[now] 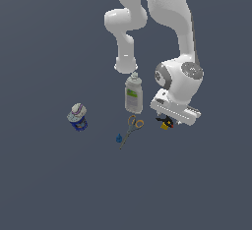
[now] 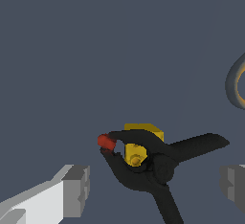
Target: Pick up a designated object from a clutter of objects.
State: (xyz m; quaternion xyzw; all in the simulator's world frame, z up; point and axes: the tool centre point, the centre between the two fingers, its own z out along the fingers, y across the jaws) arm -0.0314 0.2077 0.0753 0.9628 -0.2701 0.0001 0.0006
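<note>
Here your gripper (image 2: 153,189) hung wide open, holding nothing. You had its fingers (image 2: 76,189) either side of the black clamp (image 2: 143,163), apart from it.

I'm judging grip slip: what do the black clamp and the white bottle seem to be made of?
Black clamp: looks like matte hard plastic, black arms, red tip; no shine, though a render leaves it open. White bottle: seemingly smooth plastic with a green label, too small to confirm.

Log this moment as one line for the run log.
phase: reaching | gripper: open, fingers either side of black clamp | clamp: on floor, not lifted | scissors, bottle, can: untouched
</note>
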